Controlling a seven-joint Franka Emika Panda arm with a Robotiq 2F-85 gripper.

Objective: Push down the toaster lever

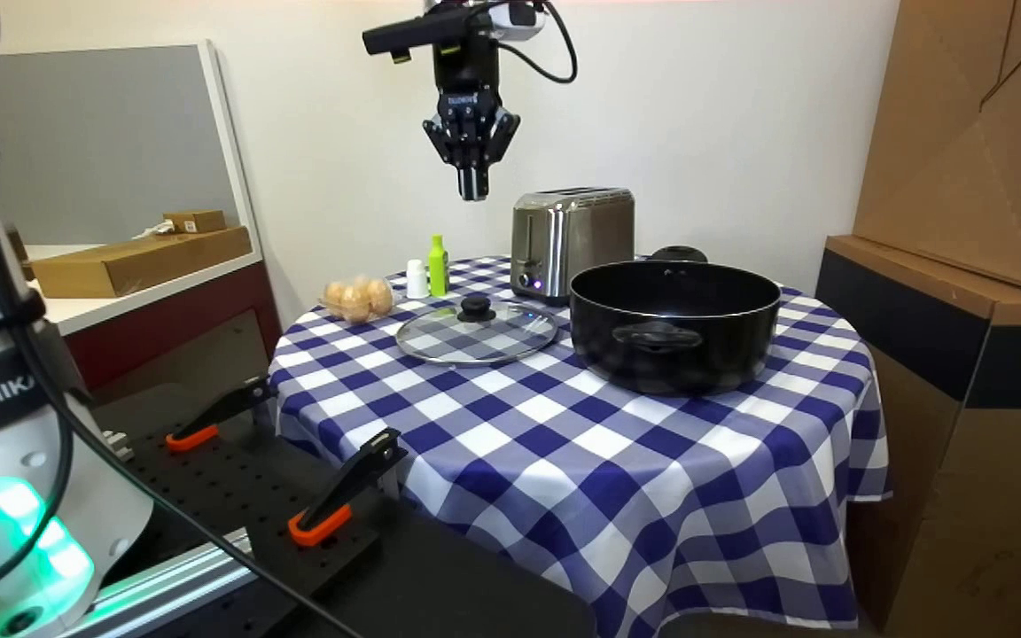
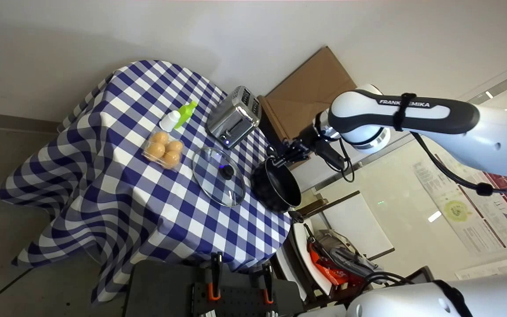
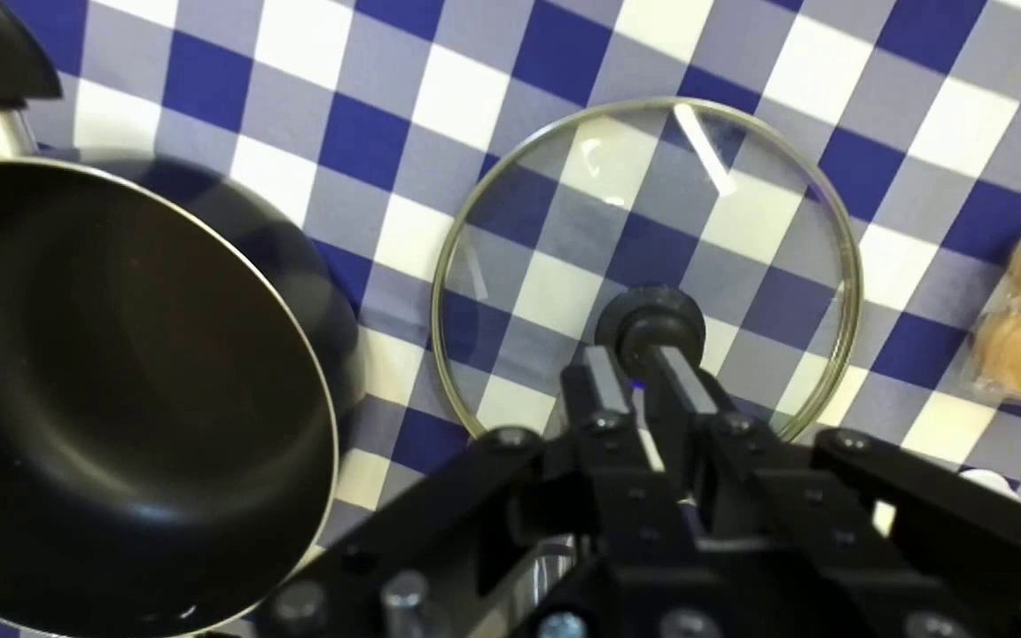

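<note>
the tool [image 1: 473,188] hangs pointing down above the table [image 1: 555,443], its fingers [image 3: 585,400] together, apart from the toaster [image 1: 601,237]. the toaster stands on the table near the wall [image 1: 723,115], a small light [image 1: 537,283] glowing on its front; its lever is too small to make out. in both exterior views the glass lid [image 1: 475,337] lies between the black pot [image 1: 670,363] and the packaged eggs [image 2: 164,149].
</note>
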